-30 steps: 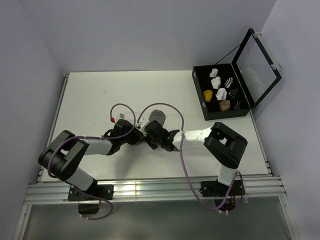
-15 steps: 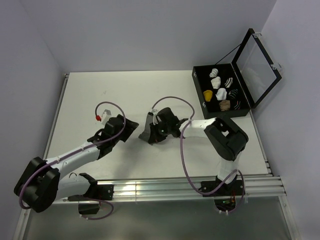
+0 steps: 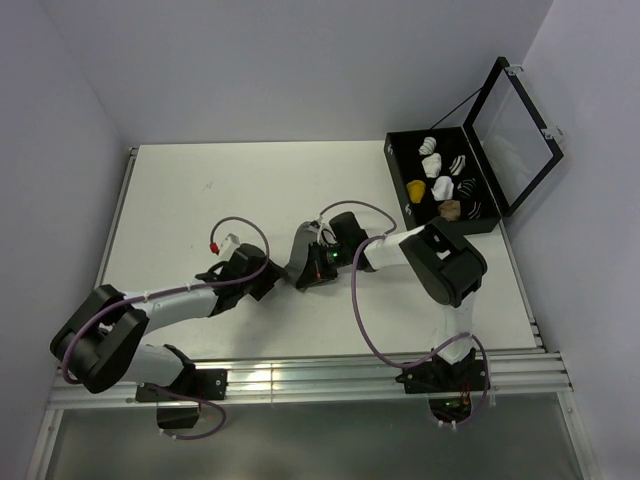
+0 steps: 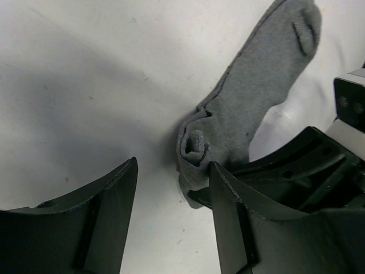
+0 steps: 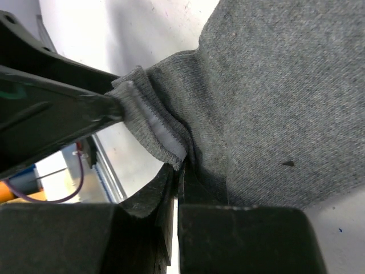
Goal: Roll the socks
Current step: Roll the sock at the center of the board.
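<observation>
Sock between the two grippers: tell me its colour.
It is a plain grey fabric sock, with no pattern; the left wrist view shows it best.

Bright, even and diffuse in the top view, lit from above, with only soft pale shadows on the matte white tabletop. Faint pale reflection on the clear lid of the black box. In the left wrist view, sharp on the plain grey knit sock, softer on the near black fingers of the left gripper, with a broad dim shadow across the table's left. In the right wrist view, crisp on the weave, murky on the black fingers of the right gripper.
</observation>
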Controlling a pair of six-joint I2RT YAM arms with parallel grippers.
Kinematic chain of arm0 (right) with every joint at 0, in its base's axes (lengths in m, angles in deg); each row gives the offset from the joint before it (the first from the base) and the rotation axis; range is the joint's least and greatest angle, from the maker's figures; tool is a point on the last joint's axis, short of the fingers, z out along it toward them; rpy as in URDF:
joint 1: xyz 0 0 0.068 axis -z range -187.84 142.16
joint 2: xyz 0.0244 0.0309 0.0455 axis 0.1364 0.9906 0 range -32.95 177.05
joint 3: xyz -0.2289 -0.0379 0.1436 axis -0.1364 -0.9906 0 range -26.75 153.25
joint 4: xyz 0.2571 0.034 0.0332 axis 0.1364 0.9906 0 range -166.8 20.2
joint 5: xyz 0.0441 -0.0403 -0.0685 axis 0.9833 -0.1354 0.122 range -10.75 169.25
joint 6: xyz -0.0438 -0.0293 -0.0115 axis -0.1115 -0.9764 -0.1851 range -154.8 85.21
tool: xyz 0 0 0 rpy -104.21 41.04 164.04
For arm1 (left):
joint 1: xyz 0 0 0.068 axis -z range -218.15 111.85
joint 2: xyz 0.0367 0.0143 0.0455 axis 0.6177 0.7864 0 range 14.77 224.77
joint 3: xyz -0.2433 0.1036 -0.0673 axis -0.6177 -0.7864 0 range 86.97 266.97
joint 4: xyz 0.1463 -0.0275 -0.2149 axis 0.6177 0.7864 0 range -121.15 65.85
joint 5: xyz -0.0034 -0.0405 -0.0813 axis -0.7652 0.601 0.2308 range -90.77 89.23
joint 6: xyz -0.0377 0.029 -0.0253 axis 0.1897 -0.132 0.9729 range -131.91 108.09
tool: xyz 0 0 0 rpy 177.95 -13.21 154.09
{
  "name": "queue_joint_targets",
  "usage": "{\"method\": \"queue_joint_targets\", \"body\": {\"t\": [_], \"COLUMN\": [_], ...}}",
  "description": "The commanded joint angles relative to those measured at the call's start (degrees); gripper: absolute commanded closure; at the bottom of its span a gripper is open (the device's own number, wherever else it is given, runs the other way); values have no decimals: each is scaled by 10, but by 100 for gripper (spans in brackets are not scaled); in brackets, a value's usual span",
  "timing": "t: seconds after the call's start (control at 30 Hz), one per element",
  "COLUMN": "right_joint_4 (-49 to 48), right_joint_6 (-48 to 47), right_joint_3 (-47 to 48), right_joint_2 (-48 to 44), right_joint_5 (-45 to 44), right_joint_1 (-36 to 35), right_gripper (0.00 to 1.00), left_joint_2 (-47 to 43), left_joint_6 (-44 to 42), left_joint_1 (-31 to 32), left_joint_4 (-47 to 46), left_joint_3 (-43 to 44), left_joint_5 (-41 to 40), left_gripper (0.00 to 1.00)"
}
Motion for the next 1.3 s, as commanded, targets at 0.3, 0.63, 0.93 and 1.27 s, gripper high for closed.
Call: {"method": "queue_joint_targets", "body": {"t": [0.3,0.63,0.93,1.27], "right_joint_4": [7,41,120,158], "right_joint_6": [5,-65,-102,-124], "right_joint_3": [-12,-20,20,119], "right_joint_2": [16,-59,-134,-30], "right_joint_5": [6,-36,-132,-192], "right_joint_1": [5,4,13,19], "right_gripper": [100,72,62,63], "left_joint_2": [58,85,94,89], "left_joint_6": [-9,-40,-79,-115], "left_joint_1": [4,5,7,13], "left_joint_4": [-17,-2,40,84], "left_joint_3": [22,48,80,109], "left_joint_5": [-5,3,3,1], "left_gripper": [57,87,96,98]}}
